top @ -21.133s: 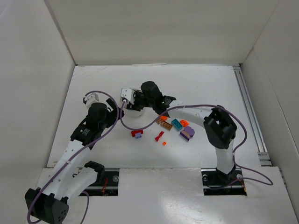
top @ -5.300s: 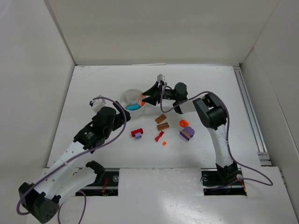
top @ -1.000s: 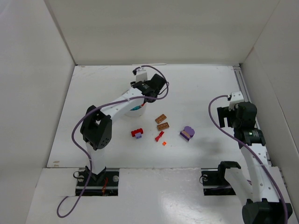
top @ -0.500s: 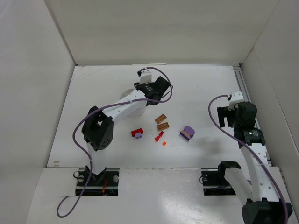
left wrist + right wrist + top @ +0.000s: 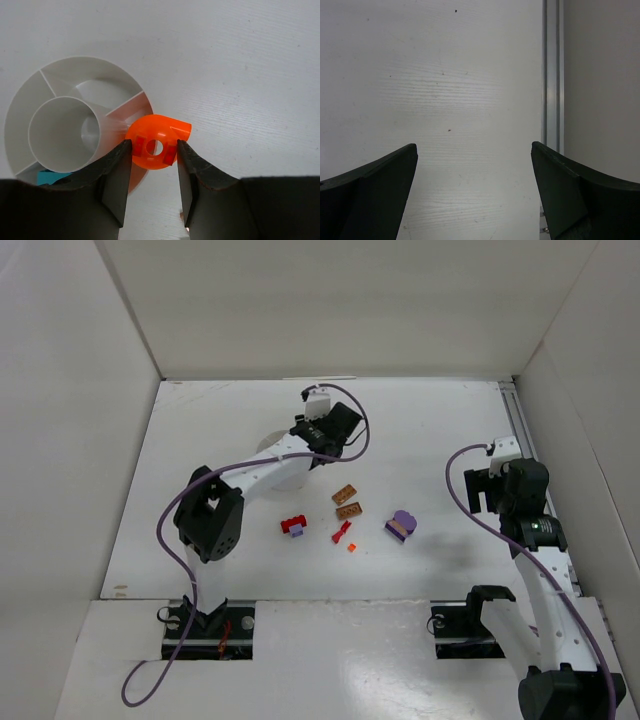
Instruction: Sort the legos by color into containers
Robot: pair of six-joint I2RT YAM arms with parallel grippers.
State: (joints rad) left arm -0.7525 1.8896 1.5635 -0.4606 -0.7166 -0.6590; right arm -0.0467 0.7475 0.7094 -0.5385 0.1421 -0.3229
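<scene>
Left gripper (image 5: pixel 152 152) pinches an orange brick (image 5: pixel 159 134) at frame centre, over the dish (image 5: pixel 22 112) rim (teal brick (image 5: pixel 50 176) inside); right gripper (image 5: pixel 472 146) gapes wide.

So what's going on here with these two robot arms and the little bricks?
The left arm's pincer grips a rounded orange plastic brick, holding it over the rim of the round white divided dish. A teal brick already lies in one of the dish's compartments. The right pincer hangs open over the table off to the side, holding nothing. Loose and unsorted lie two tan bricks, a purple brick and some red pieces.
</scene>
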